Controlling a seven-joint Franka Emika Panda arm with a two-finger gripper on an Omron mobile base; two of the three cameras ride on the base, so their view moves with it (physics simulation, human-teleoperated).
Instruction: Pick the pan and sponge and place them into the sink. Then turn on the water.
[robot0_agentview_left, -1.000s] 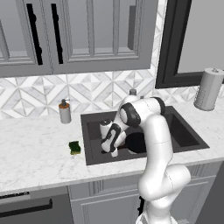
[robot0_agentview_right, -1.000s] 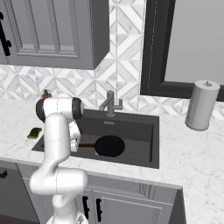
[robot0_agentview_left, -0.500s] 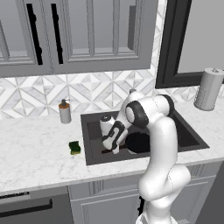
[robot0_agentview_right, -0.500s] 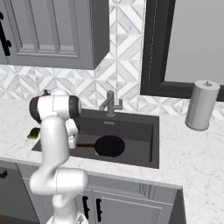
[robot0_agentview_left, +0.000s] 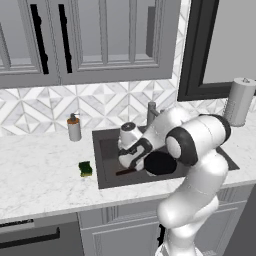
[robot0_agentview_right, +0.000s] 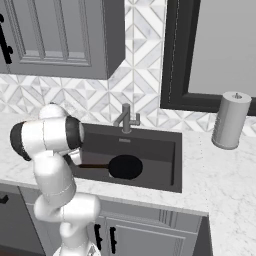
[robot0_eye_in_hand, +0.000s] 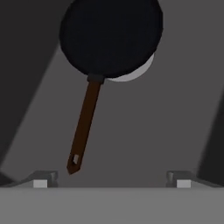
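Sink (robot0_agentview_left: 107, 150) holds the pan (robot0_agentview_right: 125, 166), flat on the basin floor over the drain, handle running toward the basin's left end. Hand (robot0_agentview_left: 131, 159) hangs released and empty over that left end, jaws wide. Sponge (robot0_agentview_left: 85, 168) sits on the surface just left of the rim, so the next reach likely goes leftward.

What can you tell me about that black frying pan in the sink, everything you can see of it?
The pan is round, shallow and matt black, with a long thin dark-brown handle that has a small hole near its tip. It lies flat on the floor of the dark-grey sink, partly covering the round silver drain. Its handle points toward the sink's left end. The open end effector hangs above the handle's end, touching nothing.
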